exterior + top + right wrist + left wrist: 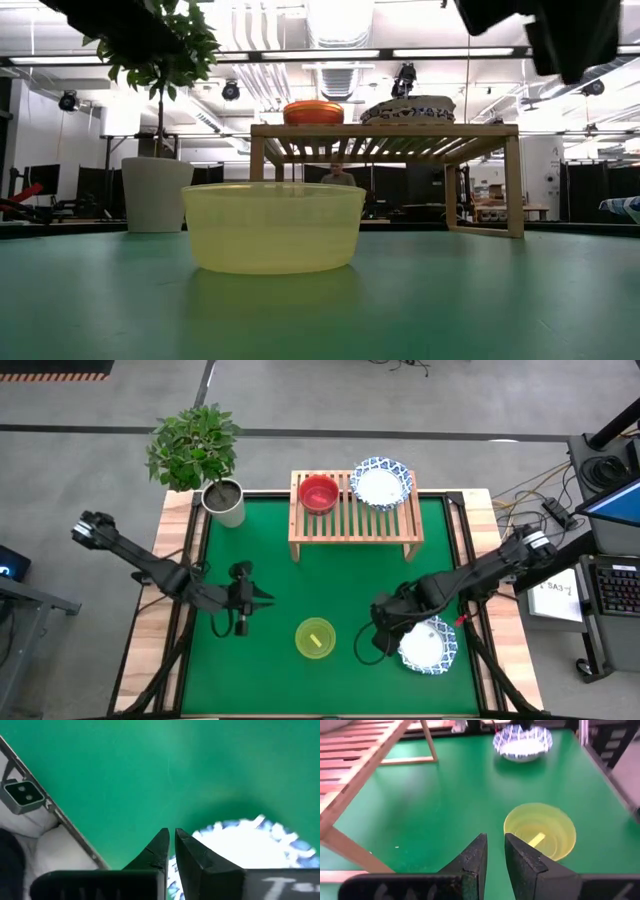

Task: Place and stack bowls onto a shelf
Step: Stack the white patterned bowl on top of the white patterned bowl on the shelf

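Right gripper, fingers nearly closed and empty, hovers just beside the blue-rimmed bowl. Left gripper, also nearly closed, sits farther off, nearer the yellow-green bowl.

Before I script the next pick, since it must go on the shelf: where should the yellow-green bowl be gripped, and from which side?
Grip the yellow-green bowl by its rim, from above, one finger inside the wall and one outside. It sits upright and open on the green mat, walls steep and nearly straight, nothing touching it. The left gripper, its fingers nearly closed, is probably the easier one to use, since the right gripper is at the patterned bowl.
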Tool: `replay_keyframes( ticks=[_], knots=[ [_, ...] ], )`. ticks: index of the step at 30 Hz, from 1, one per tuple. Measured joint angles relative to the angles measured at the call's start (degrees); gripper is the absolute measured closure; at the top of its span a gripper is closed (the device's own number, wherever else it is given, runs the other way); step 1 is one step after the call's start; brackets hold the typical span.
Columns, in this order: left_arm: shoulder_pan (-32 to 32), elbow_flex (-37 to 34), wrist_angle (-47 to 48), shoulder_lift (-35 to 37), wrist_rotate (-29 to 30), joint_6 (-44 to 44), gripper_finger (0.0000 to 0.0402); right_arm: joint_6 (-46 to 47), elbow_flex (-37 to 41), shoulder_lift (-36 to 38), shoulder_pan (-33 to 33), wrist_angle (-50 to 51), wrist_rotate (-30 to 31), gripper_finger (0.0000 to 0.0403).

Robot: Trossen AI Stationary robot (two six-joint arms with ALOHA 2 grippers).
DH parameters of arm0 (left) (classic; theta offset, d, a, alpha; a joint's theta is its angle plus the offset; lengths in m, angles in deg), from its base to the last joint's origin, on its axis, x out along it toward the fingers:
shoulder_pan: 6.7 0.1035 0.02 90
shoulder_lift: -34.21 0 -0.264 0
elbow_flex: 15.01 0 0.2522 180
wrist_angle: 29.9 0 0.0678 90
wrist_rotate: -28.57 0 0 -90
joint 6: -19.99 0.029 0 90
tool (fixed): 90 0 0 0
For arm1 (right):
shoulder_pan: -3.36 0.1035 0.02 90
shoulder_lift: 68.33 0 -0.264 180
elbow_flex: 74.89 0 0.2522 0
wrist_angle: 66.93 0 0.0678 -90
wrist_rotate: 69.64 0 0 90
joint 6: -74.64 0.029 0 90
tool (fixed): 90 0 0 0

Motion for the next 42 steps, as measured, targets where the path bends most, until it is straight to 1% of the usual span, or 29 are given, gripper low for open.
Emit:
replay_keyframes(
  ticks=[2, 4, 8, 12, 14, 16, 19, 22, 26, 30, 36, 38, 40, 42],
  knots=[
    [0.00, -1.21, -0.70, 2.11, 0.00, -1.15, 0.0353, 2.65, 0.03, -0.42, 0.72, 0.29, -1.47, 0.0372],
    [-0.01, -2.17, -1.31, 3.64, -0.02, -1.45, 0.0353, 4.64, 0.04, -1.13, 1.08, 1.01, -2.18, 0.0354],
    [0.00, -2.72, -1.47, 4.70, 0.00, -1.41, 0.0353, 8.36, 0.09, -3.52, 1.59, 2.24, -5.25, 0.0295],
    [0.00, -2.29, -1.30, 4.31, -0.02, -0.90, 0.0353, 13.67, 0.09, -7.26, 2.28, 2.75, -5.23, 0.0232],
    [0.00, -2.08, -1.39, 4.00, -0.02, -0.19, 0.0353, 16.25, 0.11, -9.44, 2.85, 2.88, -5.16, 0.0208],
    [0.00, -2.02, -1.36, 3.69, -0.02, 0.22, 0.0353, 17.66, 0.11, -11.42, 3.47, 2.95, -5.19, 0.0193],
    [0.00, -2.02, -1.33, 3.32, -0.02, 0.86, 0.0353, 18.20, 0.11, -14.07, 4.20, 4.32, -5.33, 0.0188],
    [0.00, -2.02, -1.34, 3.01, -0.02, 1.17, 0.0353, 18.03, 0.15, -16.08, 4.79, 5.74, -5.32, 0.0194],
    [0.00, -2.00, -1.36, 2.90, -0.01, 1.21, 0.0353, 17.39, 0.15, -17.63, 5.45, 5.58, -5.16, 0.0218],
    [0.00, -1.95, -1.61, 2.90, 0.00, 1.64, 0.0353, 16.42, 0.15, -18.35, 5.87, 5.42, -5.13, 0.0263],
    [0.00, -1.93, -1.76, 2.90, 0.00, 1.84, 0.0353, 15.79, -0.10, -18.56, 6.12, 5.27, -5.22, 0.0348],
    [0.00, -1.93, -1.76, 2.90, 0.00, 1.92, 0.0353, 14.91, -0.77, -18.21, 6.15, 5.26, -6.31, 0.0375],
    [0.00, -1.93, -1.76, 2.90, 0.01, 2.35, 0.0353, 14.13, -2.11, -17.48, 6.15, 5.15, -7.78, 0.0388],
    [0.00, -1.93, -1.78, 2.90, 0.02, 2.64, 0.0353, 13.31, -3.75, -16.70, 6.15, 5.09, -8.19, 0.0390]
  ],
)
